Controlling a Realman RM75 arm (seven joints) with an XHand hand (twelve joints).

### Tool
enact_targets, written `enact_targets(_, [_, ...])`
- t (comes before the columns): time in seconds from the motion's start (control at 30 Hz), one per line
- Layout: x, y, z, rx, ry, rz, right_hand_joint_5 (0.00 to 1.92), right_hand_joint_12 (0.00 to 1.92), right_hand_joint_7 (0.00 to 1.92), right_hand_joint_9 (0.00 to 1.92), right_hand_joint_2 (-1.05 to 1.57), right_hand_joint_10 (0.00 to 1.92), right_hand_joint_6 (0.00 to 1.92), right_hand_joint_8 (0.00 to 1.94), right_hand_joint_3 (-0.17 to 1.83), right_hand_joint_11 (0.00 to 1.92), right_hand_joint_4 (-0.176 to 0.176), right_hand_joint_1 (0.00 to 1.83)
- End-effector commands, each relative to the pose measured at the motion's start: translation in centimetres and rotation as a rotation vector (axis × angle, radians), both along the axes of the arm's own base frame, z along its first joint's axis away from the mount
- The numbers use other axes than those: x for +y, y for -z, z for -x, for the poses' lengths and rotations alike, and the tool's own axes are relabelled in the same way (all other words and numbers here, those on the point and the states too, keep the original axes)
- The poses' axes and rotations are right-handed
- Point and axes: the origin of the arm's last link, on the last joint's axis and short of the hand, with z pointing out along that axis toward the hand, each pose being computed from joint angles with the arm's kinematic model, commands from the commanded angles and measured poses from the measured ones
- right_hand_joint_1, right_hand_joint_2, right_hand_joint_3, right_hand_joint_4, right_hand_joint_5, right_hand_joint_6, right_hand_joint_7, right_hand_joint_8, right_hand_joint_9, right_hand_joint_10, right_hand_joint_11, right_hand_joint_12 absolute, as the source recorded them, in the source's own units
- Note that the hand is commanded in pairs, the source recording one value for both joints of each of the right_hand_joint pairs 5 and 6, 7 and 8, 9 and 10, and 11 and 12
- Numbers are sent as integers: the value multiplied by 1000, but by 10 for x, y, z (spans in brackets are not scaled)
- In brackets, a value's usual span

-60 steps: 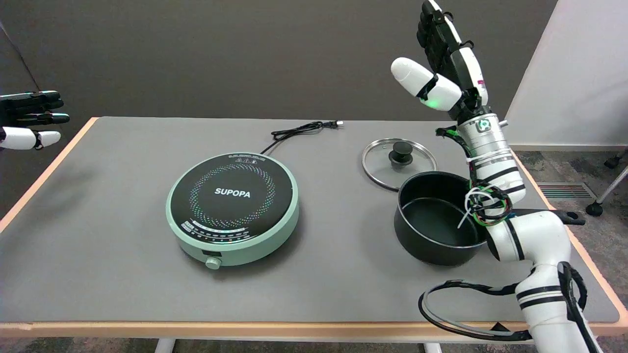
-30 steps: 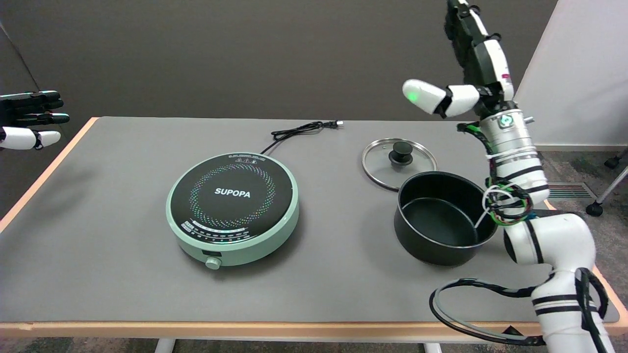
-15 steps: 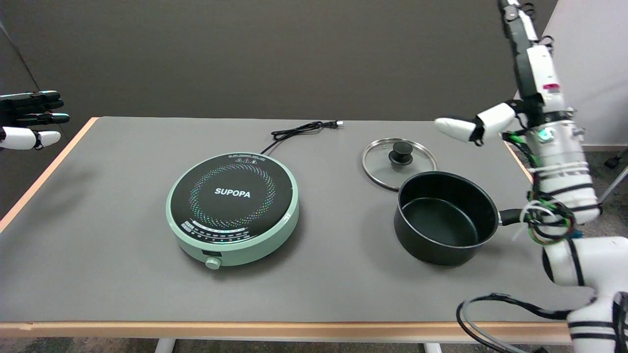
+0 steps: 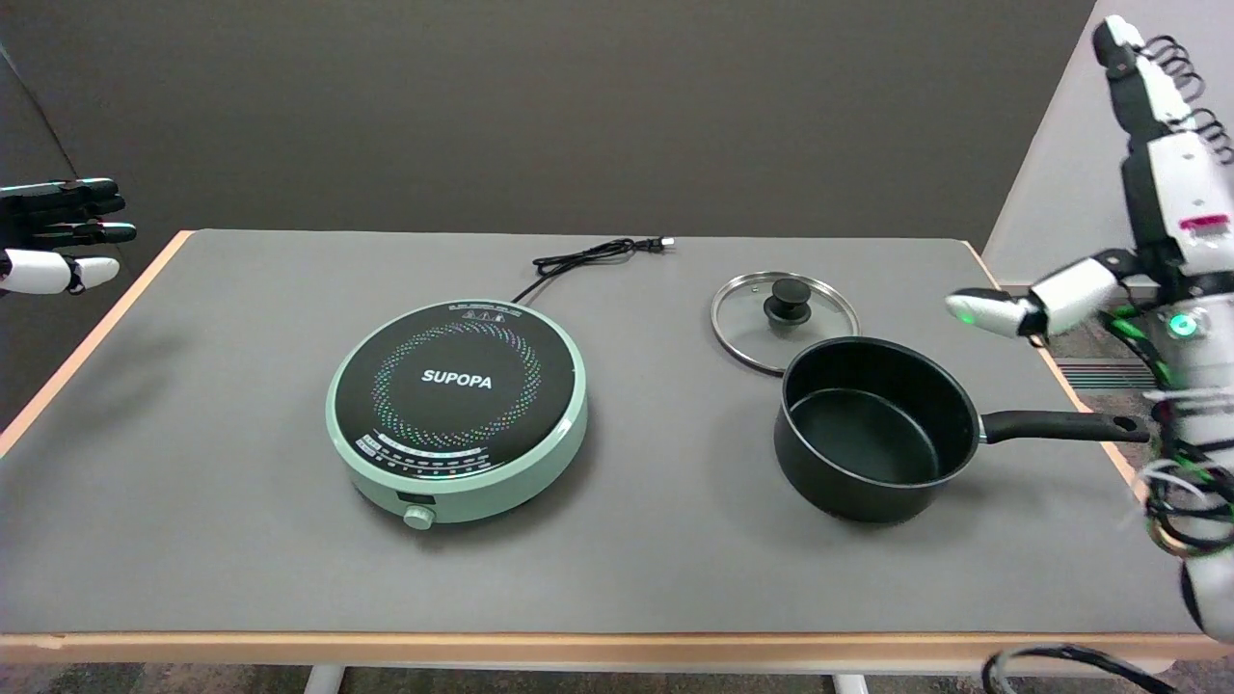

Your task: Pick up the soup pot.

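The soup pot (image 4: 872,429) is black and empty, standing on the right part of the grey table (image 4: 241,540). Its long black handle (image 4: 1060,425) points right, reaching the table's right edge. My right hand (image 4: 1128,222) is raised in the air at the picture's right edge, above and beyond the handle's end. Its fingers point upward, the white thumb sticks out to the left, and it holds nothing. It touches neither pot nor handle.
A glass lid (image 4: 784,317) with a black knob lies flat just behind the pot. A mint-green SUPOPA induction cooker (image 4: 457,408) sits mid-table, its black cord (image 4: 588,256) trailing back. The idle left hand (image 4: 53,234) hangs at the upper left.
My right arm has swung rightward, from over the pot to beyond the table's right edge, uncovering the handle. Pot, lid and cooker have stayed put.
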Motion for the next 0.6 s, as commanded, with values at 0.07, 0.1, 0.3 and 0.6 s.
enact_targets(0.07, [65,-5,20,119,101,96,42,42,42,42,-452,42,42,42,926,42,-29,1129])
enact_targets(0.1, [67,-3,22,117,105,93,41,41,41,41,-454,41,41,41,926,41,-29,1130])
enact_targets(0.3, [84,11,40,90,141,85,38,38,38,38,-482,38,38,38,924,38,-36,1141])
enact_targets(0.6, [93,23,57,151,197,76,29,29,29,29,-583,29,29,29,963,29,-43,1167])
